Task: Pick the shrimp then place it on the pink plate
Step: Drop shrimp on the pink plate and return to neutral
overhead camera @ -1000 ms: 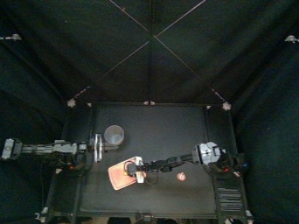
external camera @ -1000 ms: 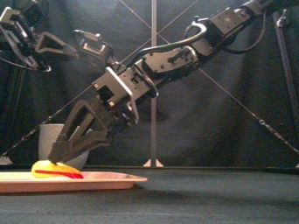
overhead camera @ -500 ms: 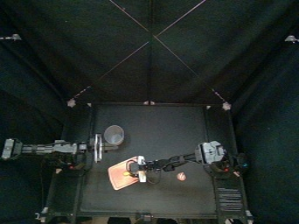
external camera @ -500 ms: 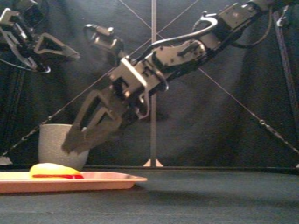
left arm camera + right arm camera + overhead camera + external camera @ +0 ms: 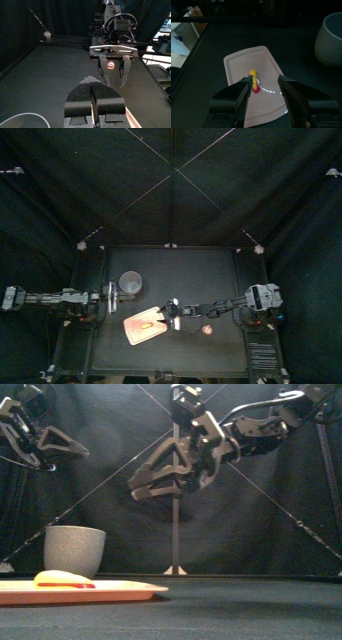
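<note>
Across the lower half of the top view lies one black table [image 5: 221,268], bare and matt, with black curtains [image 5: 80,188] filling the upper half and closing the sides.

On or over the table are two arms, one plate, one cup, one shrimp and one small toy.

- **Right gripper** [image 5: 263,82]: it hangs high at frame centre in the front view, its jaws spread wide and holding nothing.
- **Left gripper** [image 5: 92,85]: it sits at the table's left edge with its jaws pressed together, also holding nothing.
- **Plate** [image 5: 127,590]: flat and pink, it lies at lower left of the front view.
- **Cup** [image 5: 75,549]: grey, it stands upright behind the plate and apart from it.
- **Shrimp** [image 5: 60,578]: it rests on the plate, a yellow curved body with a red end, lying flat.
- **Toy** [image 5: 207,329]: a small reddish piece, it lies on the table right of the plate.
</note>
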You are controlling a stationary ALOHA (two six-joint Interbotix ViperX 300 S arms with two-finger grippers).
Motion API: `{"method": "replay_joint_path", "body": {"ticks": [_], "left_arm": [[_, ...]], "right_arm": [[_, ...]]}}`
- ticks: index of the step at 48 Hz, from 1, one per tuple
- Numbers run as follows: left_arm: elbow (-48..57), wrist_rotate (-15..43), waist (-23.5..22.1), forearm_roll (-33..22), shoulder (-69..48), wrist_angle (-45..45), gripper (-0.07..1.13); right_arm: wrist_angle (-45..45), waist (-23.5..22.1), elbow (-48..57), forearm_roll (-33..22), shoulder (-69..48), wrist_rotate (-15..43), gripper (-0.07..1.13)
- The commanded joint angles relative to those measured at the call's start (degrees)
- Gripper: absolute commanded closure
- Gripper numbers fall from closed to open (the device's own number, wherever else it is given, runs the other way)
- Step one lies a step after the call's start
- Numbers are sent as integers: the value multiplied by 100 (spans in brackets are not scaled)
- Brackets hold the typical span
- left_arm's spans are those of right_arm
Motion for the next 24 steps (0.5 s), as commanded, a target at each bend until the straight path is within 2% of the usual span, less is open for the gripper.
{"method": "replay_joint_path", "body": {"ticks": [1,12,24], "left_arm": [[-70,9,-9,-9,26,-35,88],[-26,18,-9,0,26,-26,88],[18,18,-9,0,26,-9,88]], "right_arm": [[-624,-70,404,62,-475,-9,23],[-1872,-167,1266,378,-782,-18,23],[-2241,-211,1731,589,-1081,-18,23]]}}
